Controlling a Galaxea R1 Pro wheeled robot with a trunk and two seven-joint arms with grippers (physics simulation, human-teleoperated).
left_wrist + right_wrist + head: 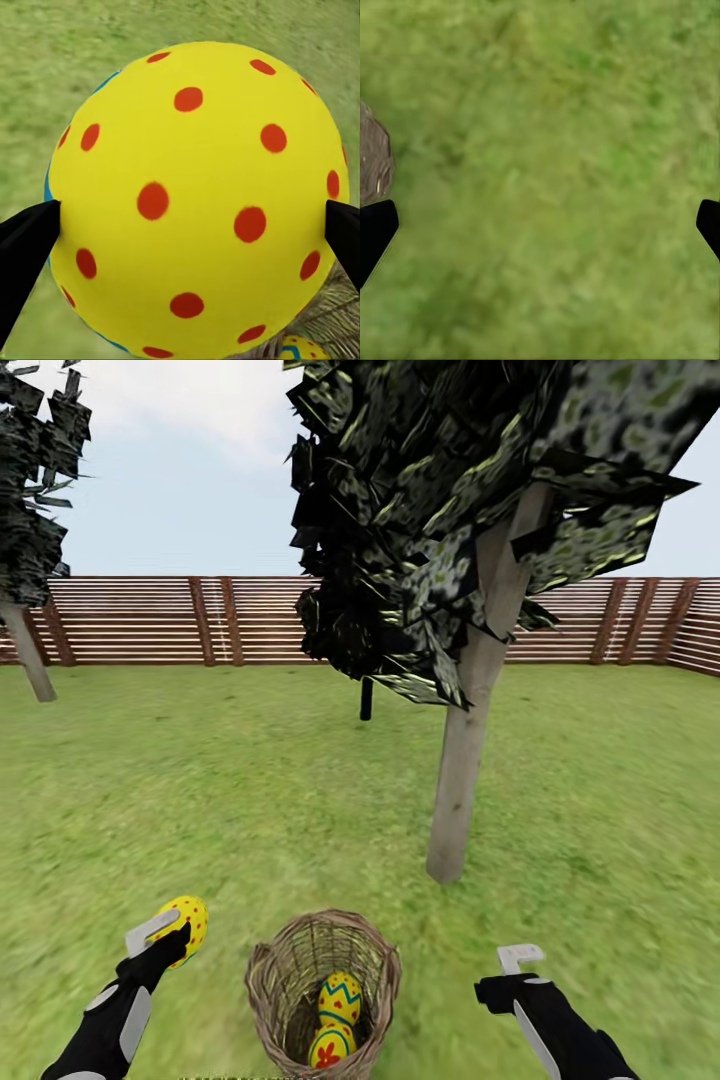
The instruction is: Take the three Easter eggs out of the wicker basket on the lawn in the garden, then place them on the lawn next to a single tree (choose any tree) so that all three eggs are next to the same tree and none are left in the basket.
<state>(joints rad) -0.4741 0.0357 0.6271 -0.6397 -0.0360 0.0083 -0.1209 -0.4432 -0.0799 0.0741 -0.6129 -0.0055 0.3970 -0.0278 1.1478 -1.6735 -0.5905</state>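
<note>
The brown wicker basket (275, 985) stands on the lawn (250, 800) just in front of me. Two yellow Easter eggs lie inside it: one with blue zigzags (340, 998) and one with a red flower mark (330, 1048). My left gripper (172, 934), left of the basket, is shut on a third yellow egg with red dots (195, 202), held above the grass. My right gripper (520, 965) hangs open over bare grass to the basket's right, and its wrist view catches the basket's edge (371, 165). A pale-trunked tree (470, 730) rises just beyond the basket, to the right.
A near-black tree with a thin dark trunk (366, 698) stands farther back. Another pale trunk (28, 650) is at the far left. A brown slat fence (150, 620) closes the garden at the back. Grass spreads wide around the tree.
</note>
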